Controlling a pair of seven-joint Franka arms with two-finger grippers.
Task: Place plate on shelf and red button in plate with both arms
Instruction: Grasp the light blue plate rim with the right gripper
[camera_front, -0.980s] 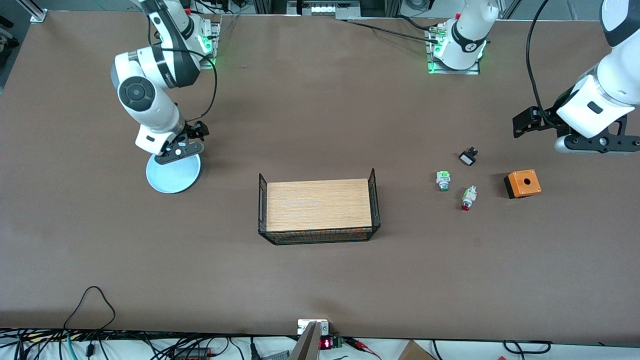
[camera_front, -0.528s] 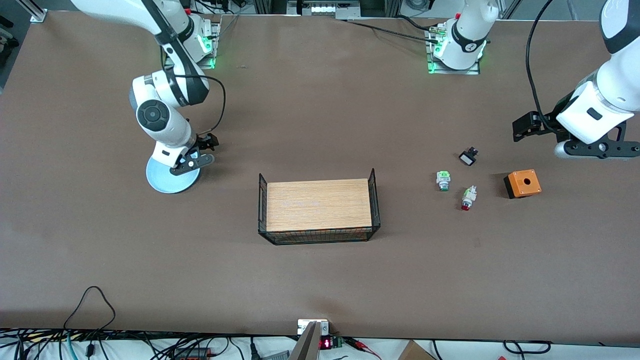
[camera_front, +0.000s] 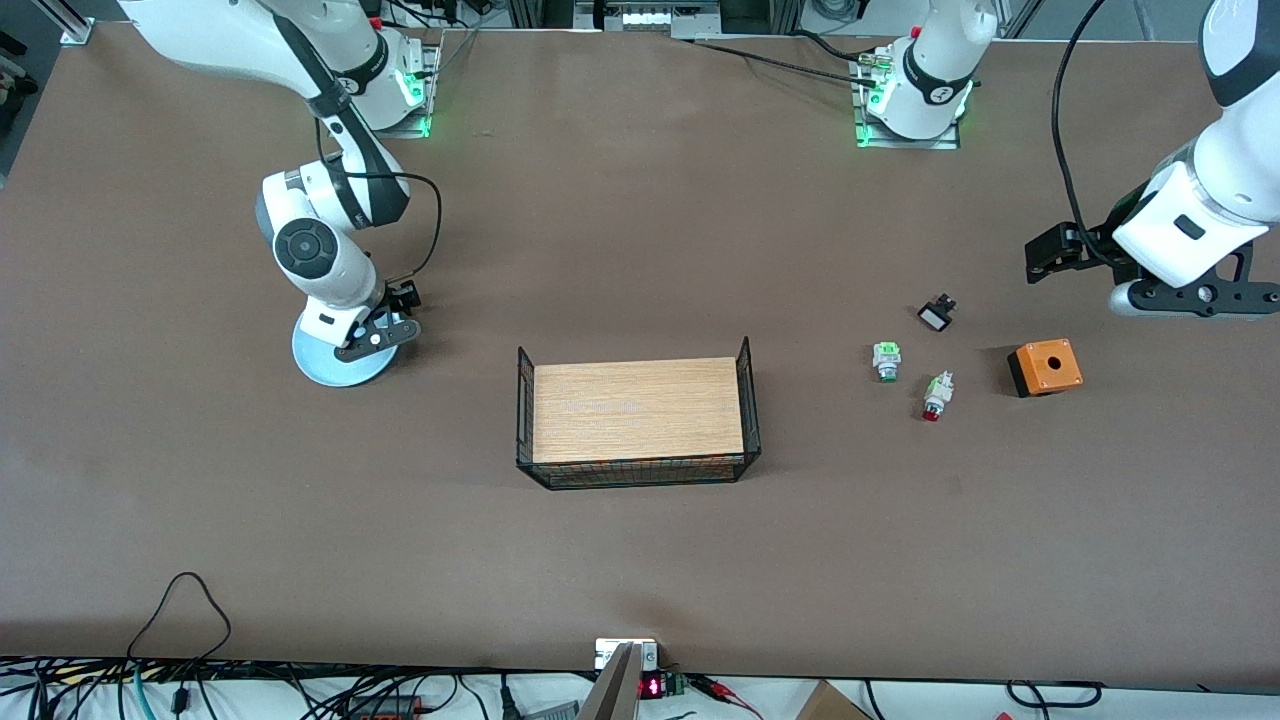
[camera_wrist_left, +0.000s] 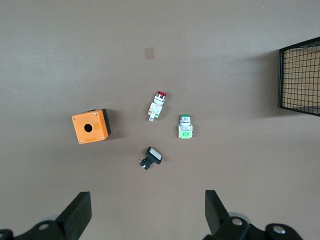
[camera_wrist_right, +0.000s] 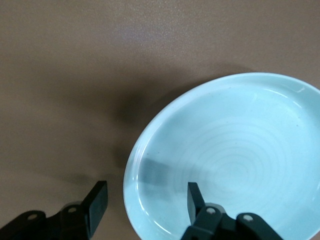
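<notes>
1. Pale light-blue and shallow, the round plate (camera_front: 340, 358) with its raised rim lies flat on the brown table toward the right arm's end, well apart from the wire basket with a wooden floor (camera_front: 637, 420) at mid-table.
2. Directly over the plate's rim hangs the right gripper (camera_wrist_right: 145, 200), fingers spread, one finger over the bare table and the other over the plate's inside, so the rim (camera_wrist_right: 131, 172) sits between them. It has not closed on anything.
3. Judged from this, the step in hand is the grasp of the plate: the fingers are already closing on the rim for a firm pinch before lifting.
4. Toward the left arm's end lies the small red-capped push-button (camera_front: 935, 397) with a whitish body, on its side, untouched. Beside it are a green-capped button (camera_front: 886, 361), a small black-and-white switch (camera_front: 936, 315) and an orange box with a round hole (camera_front: 1045, 367).
5. High over the table near that cluster waits the left gripper (camera_wrist_left: 145, 212), fingers wide apart and empty, the red button in its view.
6. No brand, label or writing can be read on these things.
</notes>
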